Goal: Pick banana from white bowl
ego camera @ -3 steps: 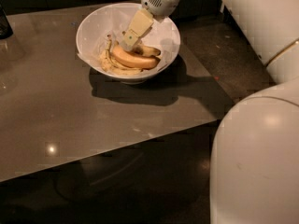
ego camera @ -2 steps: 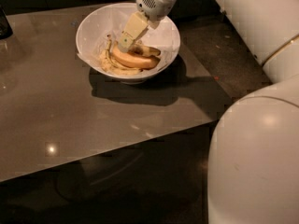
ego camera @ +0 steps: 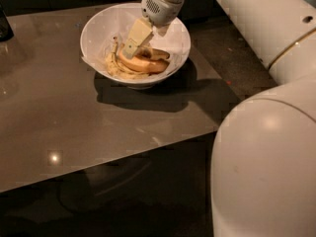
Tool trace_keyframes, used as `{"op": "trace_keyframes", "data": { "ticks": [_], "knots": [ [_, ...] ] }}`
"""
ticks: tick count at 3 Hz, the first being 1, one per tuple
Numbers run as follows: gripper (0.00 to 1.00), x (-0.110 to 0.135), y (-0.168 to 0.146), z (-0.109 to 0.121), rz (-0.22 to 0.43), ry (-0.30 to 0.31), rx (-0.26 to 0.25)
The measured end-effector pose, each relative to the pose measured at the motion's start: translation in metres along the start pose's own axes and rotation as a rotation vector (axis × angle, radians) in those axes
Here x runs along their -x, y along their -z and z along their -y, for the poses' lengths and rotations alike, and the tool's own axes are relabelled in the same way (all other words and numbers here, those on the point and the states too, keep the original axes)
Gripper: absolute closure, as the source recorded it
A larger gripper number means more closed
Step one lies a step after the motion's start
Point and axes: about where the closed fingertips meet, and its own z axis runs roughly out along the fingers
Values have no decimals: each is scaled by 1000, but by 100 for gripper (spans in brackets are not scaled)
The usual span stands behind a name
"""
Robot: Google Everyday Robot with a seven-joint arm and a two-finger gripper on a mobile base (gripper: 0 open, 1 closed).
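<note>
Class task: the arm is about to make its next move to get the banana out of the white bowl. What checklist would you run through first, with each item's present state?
1. Reach: end effector down inside the white bowl, at the fruit: ok.
2. Target: banana lying in the bowl, just right of the end effector: ok.
3. Hold on the banana: cannot tell.
4. Support: bowl upright on the table: ok.
5. Clutter: not ok; a smoother banana and peel strips crowd the target.
</note>
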Motion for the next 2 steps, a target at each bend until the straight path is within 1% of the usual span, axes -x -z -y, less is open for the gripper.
{"op": "trace_keyframes", "data": {
  "ticks": [2],
  "knots": [
    [16,-22,-20,19,-42,-78,19]
  ]
}}
